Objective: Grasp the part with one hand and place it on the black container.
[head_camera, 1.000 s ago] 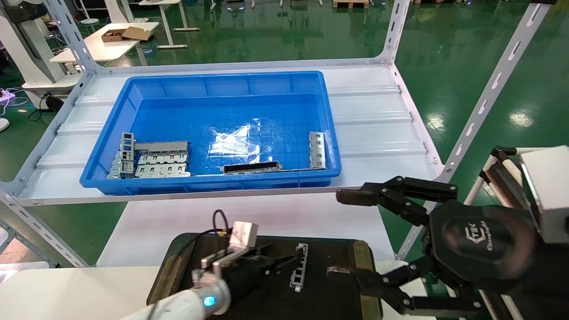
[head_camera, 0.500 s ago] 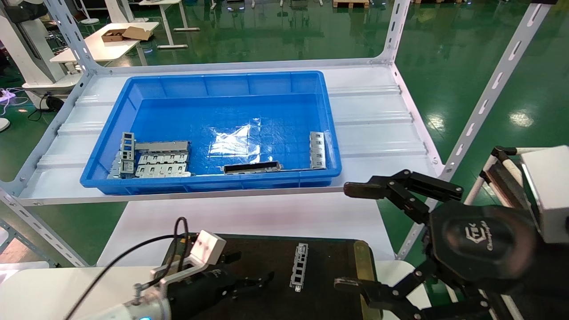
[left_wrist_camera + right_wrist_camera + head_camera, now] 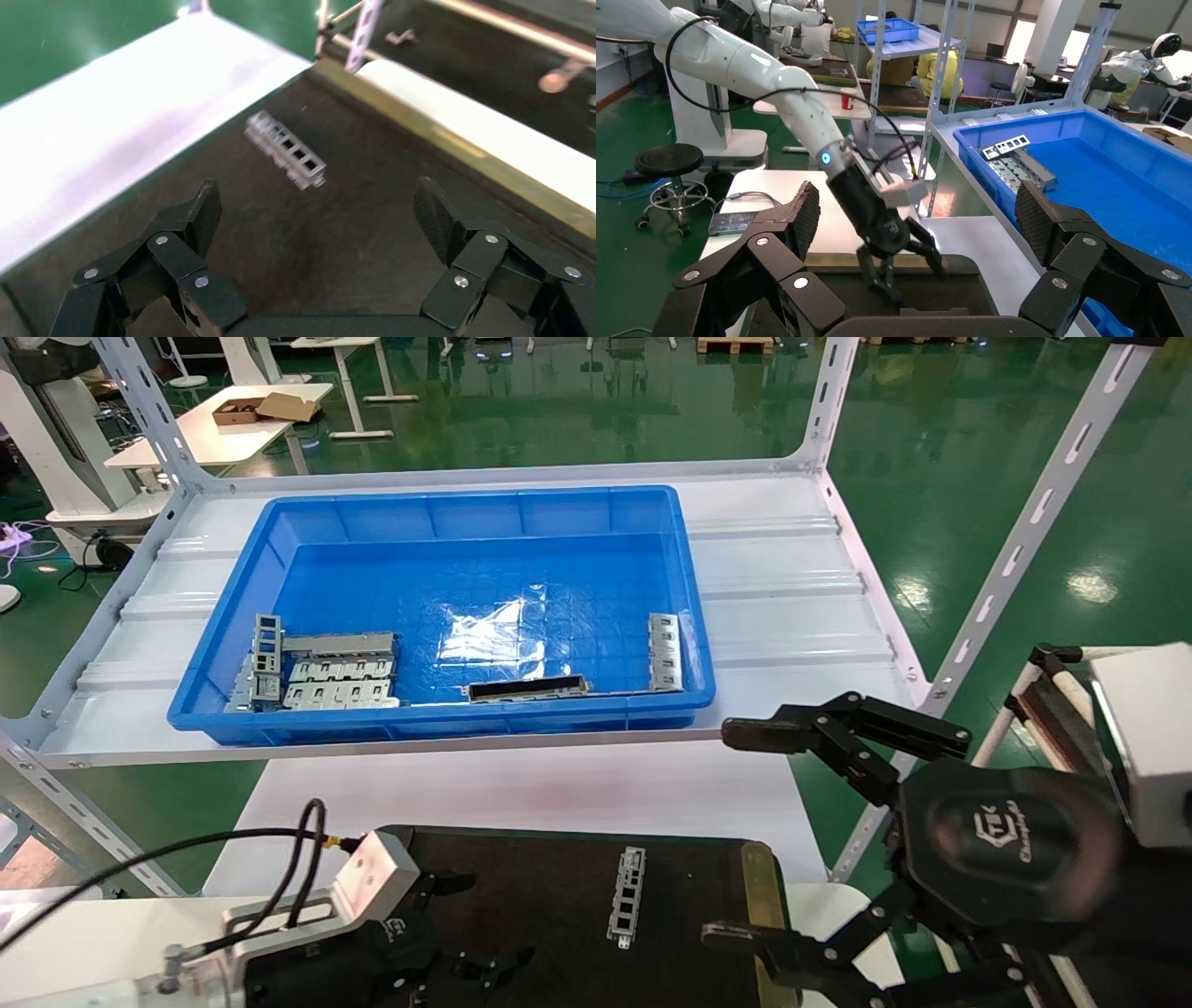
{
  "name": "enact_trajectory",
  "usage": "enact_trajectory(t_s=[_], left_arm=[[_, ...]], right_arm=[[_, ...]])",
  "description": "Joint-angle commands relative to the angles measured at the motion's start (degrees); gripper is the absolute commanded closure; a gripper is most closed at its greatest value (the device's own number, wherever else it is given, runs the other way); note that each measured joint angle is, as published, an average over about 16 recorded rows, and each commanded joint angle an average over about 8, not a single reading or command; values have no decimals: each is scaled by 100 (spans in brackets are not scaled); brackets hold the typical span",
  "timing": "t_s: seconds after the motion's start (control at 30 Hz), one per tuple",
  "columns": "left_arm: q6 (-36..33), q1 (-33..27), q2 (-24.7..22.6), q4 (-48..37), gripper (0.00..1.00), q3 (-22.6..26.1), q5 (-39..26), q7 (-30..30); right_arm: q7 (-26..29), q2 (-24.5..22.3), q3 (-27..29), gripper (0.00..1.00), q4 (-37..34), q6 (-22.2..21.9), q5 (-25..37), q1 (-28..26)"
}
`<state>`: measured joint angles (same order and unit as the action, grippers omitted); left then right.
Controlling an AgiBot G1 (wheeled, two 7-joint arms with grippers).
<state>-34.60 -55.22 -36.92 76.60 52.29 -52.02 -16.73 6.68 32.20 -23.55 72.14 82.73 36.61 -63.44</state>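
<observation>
Both grippers stand wide open and grip nothing: the left hand [image 3: 438,957] hangs low over the near left part of the black container [image 3: 559,868], its fingers spread apart, and the right hand [image 3: 838,840] is held beside the container's right edge, one finger reaching up towards the shelf and another down by the brass strip [image 3: 765,915]. Behind them a white metal shelf [image 3: 792,607] carries the blue bin [image 3: 447,514], with a stack of grey slotted plates [image 3: 331,671] in its near left corner, a longer bar [image 3: 528,688] against the near wall and another slotted piece [image 3: 664,652] at the near right. Below the shelf lies a white table [image 3: 521,789], and on it the container, flat and dark with rounded corners. On that dark surface rests the part [image 3: 627,896], a narrow silver strip with a row of rectangular holes, lying lengthwise from front to back, right of centre and just left of the brass strip, touched by neither hand. From the left wrist, the part [image 3: 285,149] lies on the dark surface ahead of the parted fingers [image 3: 184,232], well clear of them. From the right wrist, the left hand [image 3: 895,256] points down over the container [image 3: 828,284] with its fingers splayed, the bin [image 3: 1116,158] beyond
</observation>
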Motion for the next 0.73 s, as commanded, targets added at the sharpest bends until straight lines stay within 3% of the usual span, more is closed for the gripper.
enact_trajectory(t_s=[0.03,0.33,0.73], left_arm=[[-279,43,101,-3,0,-200,219,344],[-1502,491,260,-359,0,-1132,1396,1996],[-2083,521,411,-340,0,-1405,1771,2378]], right_arm=[[0,0,0,0,0,0,0,0],[0,0,0,0,0,0,0,0],[0,0,0,0,0,0,0,0]])
